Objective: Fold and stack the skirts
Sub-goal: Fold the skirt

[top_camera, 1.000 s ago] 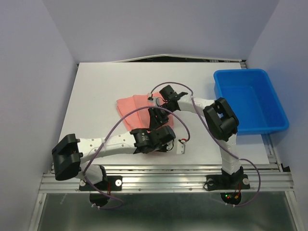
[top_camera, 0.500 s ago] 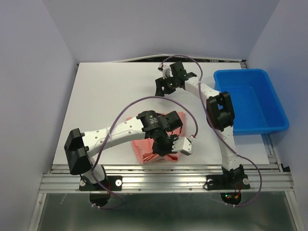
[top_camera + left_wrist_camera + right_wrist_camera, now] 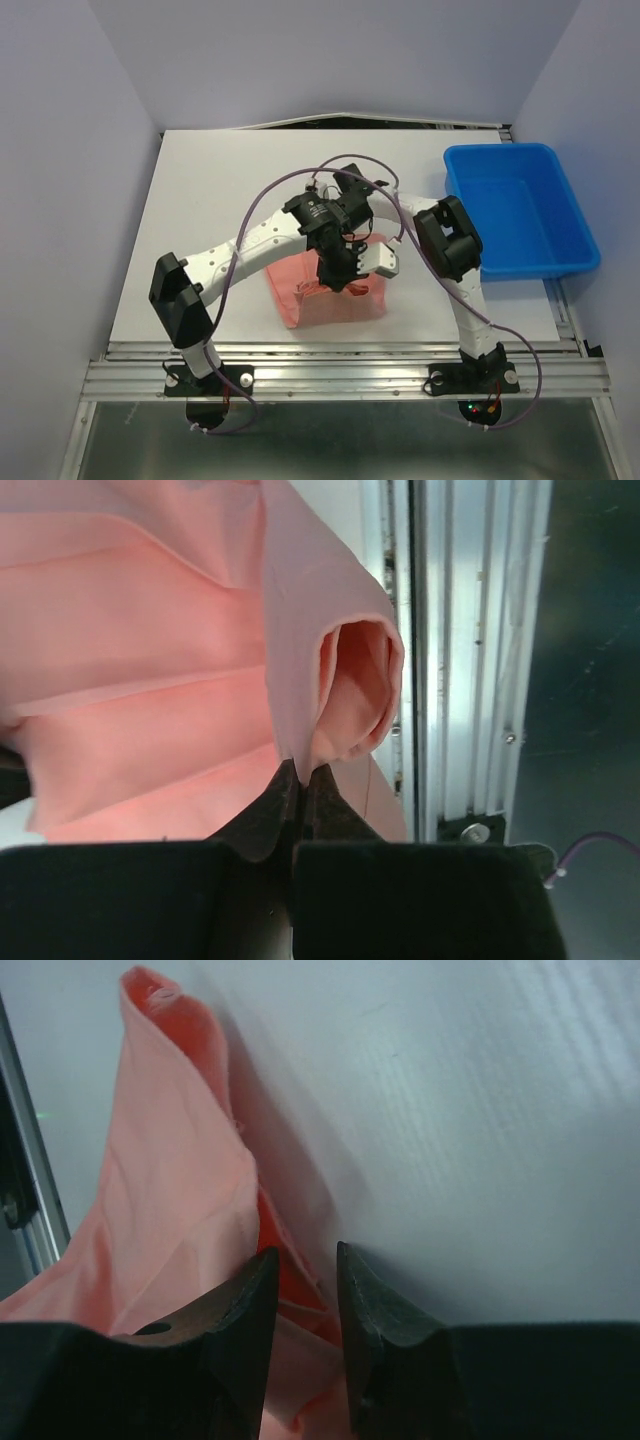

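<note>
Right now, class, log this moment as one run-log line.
left jaws: shut on skirt fold | right jaws: slightly open at skirt | skirt: near table's front edge

"Where did the overhead camera sit?"

"High above and behind the arm bases. It looked down and forward from well back, and took in the whole bench (image 3: 220,200) with the blue bin (image 3: 520,210) at the right."

"And the wrist cameras?"

"The left one looked along the left pincer (image 3: 298,775), whose fingers filled the bottom edge. It was very close to the skirt (image 3: 150,630), with the bench's metal rail (image 3: 440,630) at the right. The right one looked past the right pincer (image 3: 305,1260), just as close, onto pink cloth and bare bench."

"What did they share?"

"All three saw the skirt. Only the overhead view showed most of both arms."
</note>
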Robot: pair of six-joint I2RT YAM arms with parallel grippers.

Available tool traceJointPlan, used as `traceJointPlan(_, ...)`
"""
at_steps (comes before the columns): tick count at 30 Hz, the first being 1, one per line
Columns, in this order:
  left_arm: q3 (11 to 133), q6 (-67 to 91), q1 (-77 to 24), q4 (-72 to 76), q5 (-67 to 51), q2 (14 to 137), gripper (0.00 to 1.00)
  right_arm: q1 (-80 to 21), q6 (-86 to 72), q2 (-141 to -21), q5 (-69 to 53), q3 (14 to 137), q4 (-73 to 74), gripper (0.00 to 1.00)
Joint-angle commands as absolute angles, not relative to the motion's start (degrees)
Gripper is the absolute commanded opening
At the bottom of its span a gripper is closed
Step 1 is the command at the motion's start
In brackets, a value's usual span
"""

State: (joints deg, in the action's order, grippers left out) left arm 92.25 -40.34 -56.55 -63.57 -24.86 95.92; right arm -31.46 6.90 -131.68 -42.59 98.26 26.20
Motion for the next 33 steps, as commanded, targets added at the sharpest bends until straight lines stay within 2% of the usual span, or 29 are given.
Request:
traceJointPlan(1, 98.0, -45.9, -54.3, -64.3, -21.3, 97.3, 0.00, -34.4, 8.7, -133.8, -44.5, 93.3, 31.8, 0.36)
traceJointPlan(12, 102.6, -56.5, -45.4, -63.6, -20.1, 105.9, 0.00, -35.4, 6.1, -133.2, -49.2, 94.4, 31.5, 0.36)
traceJointPlan(24, 101.5, -60.6, -42.1, -54.2, -16.5, 111.5, 0.03, -35.4, 6.0, -135.1, -50.5, 95.3, 31.5, 0.36)
traceJointPlan(30, 95.8, -61.6, -41.8, -46.7, -13.1, 111.3, 0.12, -35.4, 6.2, -136.2, -49.6, 96.8, 31.5, 0.38)
traceJointPlan(33, 92.8, -62.0, -41.8, -43.4, -11.9, 111.1, 0.21, -34.7, 6.0, -136.8, -47.4, 99.2, 31.5, 0.47)
